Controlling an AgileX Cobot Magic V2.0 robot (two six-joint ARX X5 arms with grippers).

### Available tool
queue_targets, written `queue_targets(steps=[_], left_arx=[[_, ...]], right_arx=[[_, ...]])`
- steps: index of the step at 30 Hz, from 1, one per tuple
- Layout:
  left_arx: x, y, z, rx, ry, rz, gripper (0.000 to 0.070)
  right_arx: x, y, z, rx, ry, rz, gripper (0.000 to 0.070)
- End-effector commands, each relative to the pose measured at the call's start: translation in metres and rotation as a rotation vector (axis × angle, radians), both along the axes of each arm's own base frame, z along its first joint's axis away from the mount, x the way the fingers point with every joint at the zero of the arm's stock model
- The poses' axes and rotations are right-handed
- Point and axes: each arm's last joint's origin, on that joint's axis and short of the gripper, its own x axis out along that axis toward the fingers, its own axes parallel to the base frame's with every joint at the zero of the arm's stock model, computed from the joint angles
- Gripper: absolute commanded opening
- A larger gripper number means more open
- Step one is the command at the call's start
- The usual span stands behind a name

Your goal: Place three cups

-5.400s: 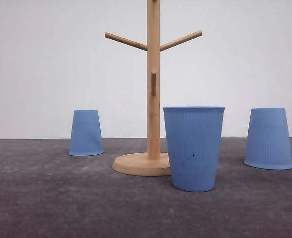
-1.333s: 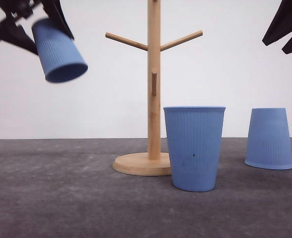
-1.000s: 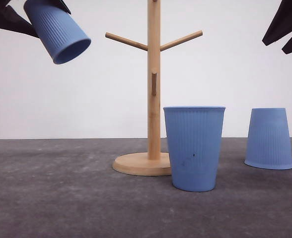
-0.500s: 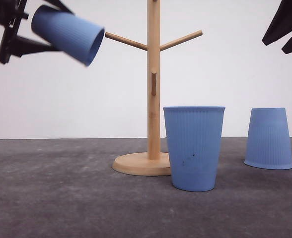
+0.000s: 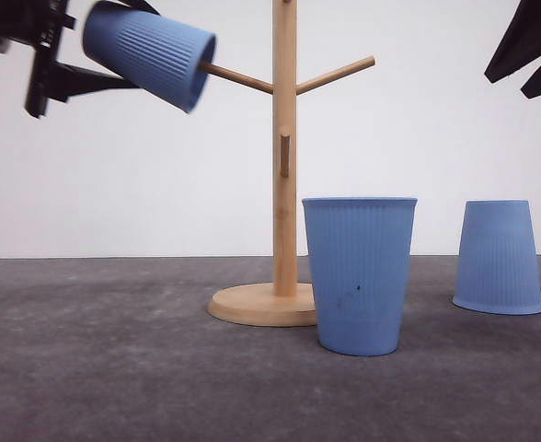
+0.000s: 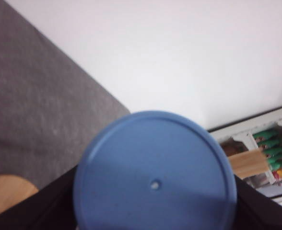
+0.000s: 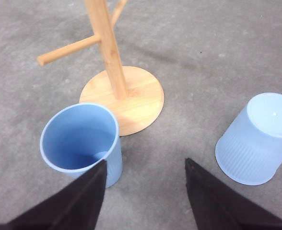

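Note:
My left gripper (image 5: 105,44) is shut on a light-blue ribbed cup (image 5: 149,55), held high at the left and tipped almost on its side. The cup's mouth meets the tip of the left upper peg of the wooden stand (image 5: 284,138). In the left wrist view the cup's flat base (image 6: 155,177) sits between my dark fingers (image 6: 45,208). A second cup (image 5: 360,276) (image 7: 81,141) stands upright in front of the stand's base. A third cup (image 5: 498,258) (image 7: 256,139) rests upside down at the right. My right gripper (image 5: 506,89) (image 7: 145,162) hangs open, high above these two.
The stand's round wooden base (image 5: 261,304) (image 7: 131,96) sits mid-table on the grey surface (image 5: 114,368). A right upper peg (image 5: 337,74) and a short front peg (image 5: 285,155) stick out from the post. A white wall closes the back.
My left gripper has lifted the left cup off the table, carried it right and tipped it flatter, bringing its mouth to the left peg. The right gripper moved down and sideways; the other cups stayed still.

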Motion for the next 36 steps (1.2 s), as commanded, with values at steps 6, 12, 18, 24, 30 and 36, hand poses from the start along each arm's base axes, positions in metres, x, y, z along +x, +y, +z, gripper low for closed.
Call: queue_targets(steps=[6, 12, 18, 24, 30, 36], left_arx=[[0.012, -0.022, -0.012, 0.014, -0.01, -0.029, 0.0354], [0.016, -0.033, -0.022, 0.007, 0.013, -0.05, 0.0404], [0.016, -0.035, -0.022, 0.009, 0.014, -0.051, 0.0565], [0.016, -0.036, -0.023, 0.009, 0.015, -0.055, 0.0571], [0.014, -0.039, -0.022, 0.007, 0.014, -0.096, 0.061], [0.007, -0.038, -0.018, 0.005, 0.03, -0.175, 0.0595]], right_arx=[[0.001, 0.001, 0.005, 0.009, -0.02, 0.004, 0.0328], [0.001, 0.001, 0.005, 0.009, -0.02, 0.004, 0.0328], [0.001, 0.001, 0.005, 0.009, -0.02, 0.004, 0.0328], [0.001, 0.001, 0.005, 0.009, -0.02, 0.004, 0.0328], [0.001, 0.001, 0.005, 0.009, -0.02, 0.004, 0.0328], [0.001, 0.001, 0.005, 0.009, -0.02, 0.004, 0.0328]])
